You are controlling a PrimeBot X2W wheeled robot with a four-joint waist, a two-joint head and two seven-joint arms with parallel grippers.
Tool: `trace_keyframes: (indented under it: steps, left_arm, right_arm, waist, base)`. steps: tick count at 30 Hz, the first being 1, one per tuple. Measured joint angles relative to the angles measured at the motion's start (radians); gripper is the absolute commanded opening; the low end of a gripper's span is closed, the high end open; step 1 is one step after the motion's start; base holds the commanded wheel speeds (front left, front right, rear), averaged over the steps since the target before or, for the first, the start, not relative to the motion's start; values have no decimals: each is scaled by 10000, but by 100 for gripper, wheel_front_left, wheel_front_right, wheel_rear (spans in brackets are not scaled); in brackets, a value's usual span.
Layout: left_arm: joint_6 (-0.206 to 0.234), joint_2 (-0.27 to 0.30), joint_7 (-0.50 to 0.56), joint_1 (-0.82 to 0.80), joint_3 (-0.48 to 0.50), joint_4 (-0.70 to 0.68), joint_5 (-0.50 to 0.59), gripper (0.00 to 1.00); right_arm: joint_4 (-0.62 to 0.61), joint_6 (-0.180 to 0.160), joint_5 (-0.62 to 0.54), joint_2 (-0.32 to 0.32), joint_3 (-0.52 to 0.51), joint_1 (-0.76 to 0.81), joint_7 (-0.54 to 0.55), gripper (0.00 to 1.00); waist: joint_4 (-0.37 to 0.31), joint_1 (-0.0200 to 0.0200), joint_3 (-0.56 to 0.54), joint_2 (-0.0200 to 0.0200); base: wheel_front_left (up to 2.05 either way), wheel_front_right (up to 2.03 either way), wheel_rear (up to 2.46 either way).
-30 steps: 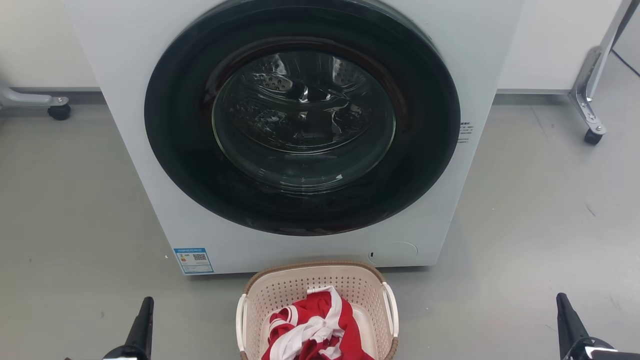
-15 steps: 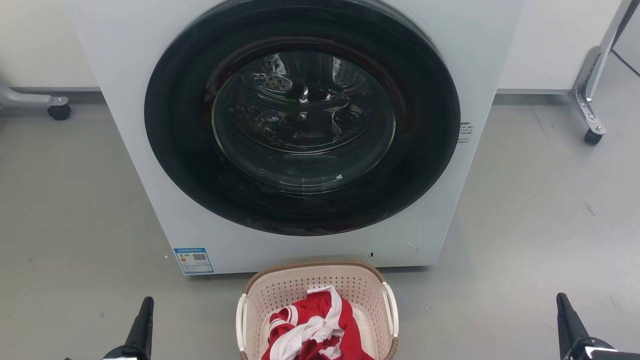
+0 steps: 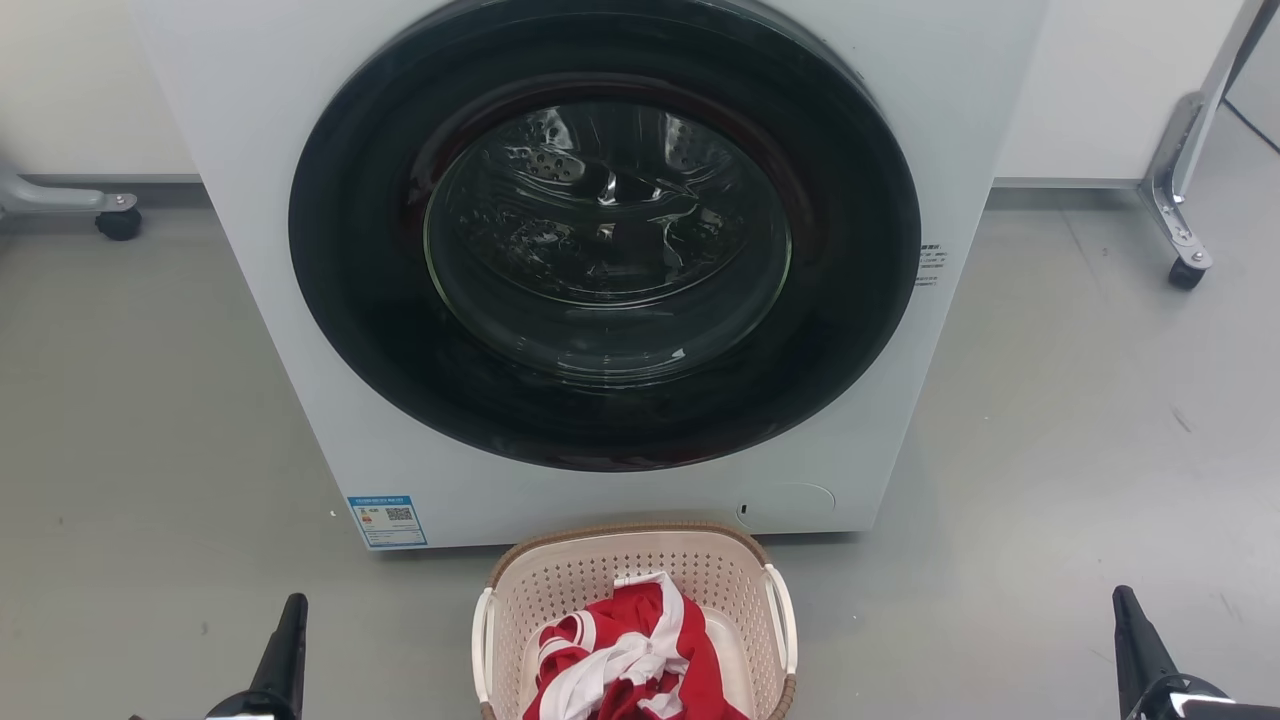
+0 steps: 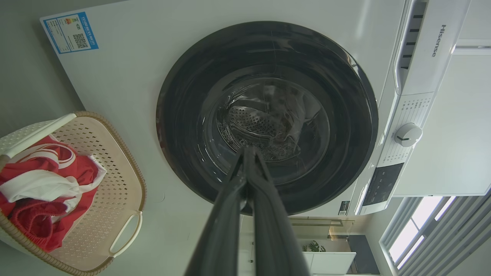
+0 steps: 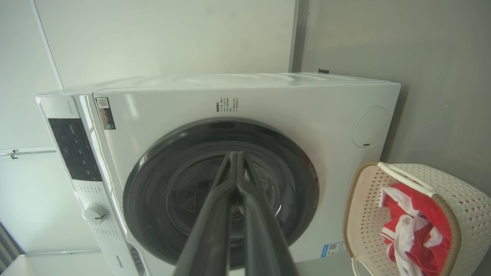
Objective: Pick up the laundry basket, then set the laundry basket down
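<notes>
The laundry basket (image 3: 590,570), cream and perforated with a brown woven-look rim and white side handles, stands on the grey floor just in front of the washing machine, at the bottom middle of the head view. A red and white garment (image 3: 630,660) lies inside it. The basket (image 4: 115,180) is at the left of the left wrist view and the basket (image 5: 364,214) is at the lower right of the right wrist view. My left gripper (image 3: 290,625) sits well to its left, shut and empty, its tips (image 4: 247,151) together. My right gripper (image 3: 1125,615) is far to its right, shut, fingers (image 5: 234,157) closed on nothing.
A white front-loading washing machine (image 3: 300,300) with a shut dark round door (image 3: 605,240) towers right behind the basket. Wheeled metal frame legs stand at the far left (image 3: 115,215) and far right (image 3: 1185,265). Grey floor (image 3: 1050,450) spreads on both sides.
</notes>
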Motion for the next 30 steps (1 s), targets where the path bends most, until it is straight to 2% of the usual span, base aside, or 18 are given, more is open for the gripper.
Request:
trace_keyframes:
  steps: [30]
  left_arm:
    - [0, 0, 0, 0, 0, -4, 0, 0]
  right_arm:
    - [-4, 0, 0, 0, 0, 0, 0, 0]
  waist:
    - [0, 0, 0, 0]
  base:
    - [0, 0, 0]
